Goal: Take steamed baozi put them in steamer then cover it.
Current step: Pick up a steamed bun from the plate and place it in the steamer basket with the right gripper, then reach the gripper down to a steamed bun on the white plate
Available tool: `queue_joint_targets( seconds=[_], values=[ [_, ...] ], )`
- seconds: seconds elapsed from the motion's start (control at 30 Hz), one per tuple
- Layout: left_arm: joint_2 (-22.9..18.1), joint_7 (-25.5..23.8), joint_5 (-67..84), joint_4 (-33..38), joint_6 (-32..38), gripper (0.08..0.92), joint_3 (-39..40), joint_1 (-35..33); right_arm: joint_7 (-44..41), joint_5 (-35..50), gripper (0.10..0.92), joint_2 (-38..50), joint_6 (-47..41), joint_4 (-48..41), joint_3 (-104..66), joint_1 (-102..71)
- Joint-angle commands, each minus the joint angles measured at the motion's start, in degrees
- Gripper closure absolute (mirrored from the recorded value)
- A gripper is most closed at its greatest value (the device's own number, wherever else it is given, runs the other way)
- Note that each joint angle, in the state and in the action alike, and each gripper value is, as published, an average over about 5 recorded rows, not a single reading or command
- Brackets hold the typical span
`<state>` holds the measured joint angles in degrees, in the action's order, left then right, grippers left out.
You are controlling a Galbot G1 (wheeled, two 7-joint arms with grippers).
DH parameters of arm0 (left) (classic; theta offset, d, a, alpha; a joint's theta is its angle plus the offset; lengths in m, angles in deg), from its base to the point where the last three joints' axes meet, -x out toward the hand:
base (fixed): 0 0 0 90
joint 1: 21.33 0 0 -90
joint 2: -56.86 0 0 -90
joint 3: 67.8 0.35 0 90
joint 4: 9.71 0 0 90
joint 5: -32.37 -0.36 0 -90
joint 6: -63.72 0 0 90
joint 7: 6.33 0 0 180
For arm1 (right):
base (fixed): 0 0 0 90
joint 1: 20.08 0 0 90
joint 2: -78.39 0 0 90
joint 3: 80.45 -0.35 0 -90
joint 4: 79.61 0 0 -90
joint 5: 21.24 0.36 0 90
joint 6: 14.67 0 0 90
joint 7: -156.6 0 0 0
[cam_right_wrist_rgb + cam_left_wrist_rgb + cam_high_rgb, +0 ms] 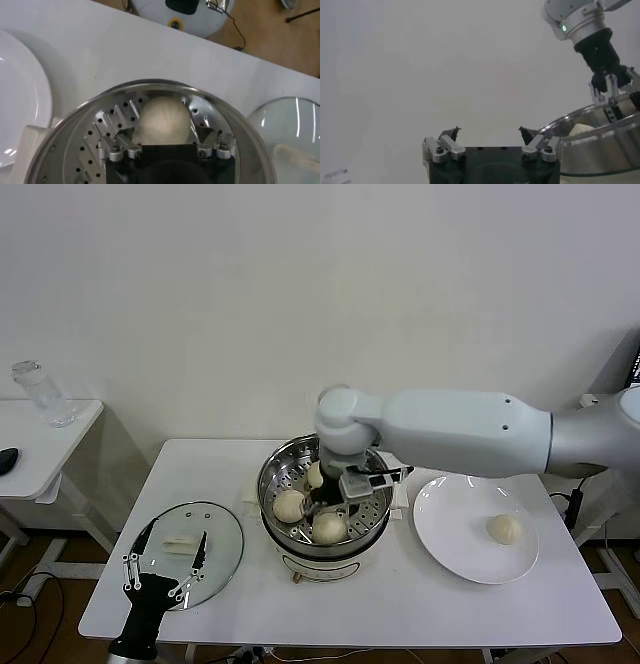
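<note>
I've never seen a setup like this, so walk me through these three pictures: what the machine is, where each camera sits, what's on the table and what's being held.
This is a two-armed robot. The wide picture comes from a camera on its head, looking down at a white table. The other two come from cameras on its wrists.

The right tool reaches into the steamer, a shiny pot with a holed tray. Its wrist camera shows the fingers either side of one baozi; whether they grip it I cannot tell. Three buns appear in the steamer in the head view.

One more bun waits on the white plate to the right. The glass cover lies flat on the table to the left. The left tool hovers open over it, holding nothing.
</note>
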<state>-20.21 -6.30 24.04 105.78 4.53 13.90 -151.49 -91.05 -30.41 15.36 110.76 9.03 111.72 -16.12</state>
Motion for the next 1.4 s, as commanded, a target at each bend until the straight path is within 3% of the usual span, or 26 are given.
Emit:
queue_joint_targets(
  seconds=[0.03, 0.2, 0.33, 0.73, 1.4],
  values=[
    [0.11, -0.07, -0.09, -0.28, -0.23, 0.177, 0.15, 0.23, -7.54, 16.24, 0.203, 12.77, -16.47, -5.12, -11.97, 3.46],
    [0.19, -0.09, -0.21, -0.07, -0.43, 0.177, 0.35, 0.36, -9.18, 23.85, 0.203, 20.52, -33.47, -14.31, -11.51, 3.64],
    [0.22, -0.10, -0.30, 0.20, -0.54, 0.177, 0.42, 0.33, -8.37, 25.30, 0.203, 24.81, -37.44, -22.66, -8.52, 0.76],
    [0.15, -0.14, -0.59, 0.80, -1.17, 0.177, 0.51, 0.51, -3.39, 14.24, 0.203, 28.16, -34.60, -36.54, -12.53, -16.69],
    [-0.09, -0.10, -0.60, 0.58, -1.22, 0.177, 0.16, 0.30, -0.25, 7.57, 0.203, 24.78, -32.33, -40.27, -18.40, -28.10]
  ],
)
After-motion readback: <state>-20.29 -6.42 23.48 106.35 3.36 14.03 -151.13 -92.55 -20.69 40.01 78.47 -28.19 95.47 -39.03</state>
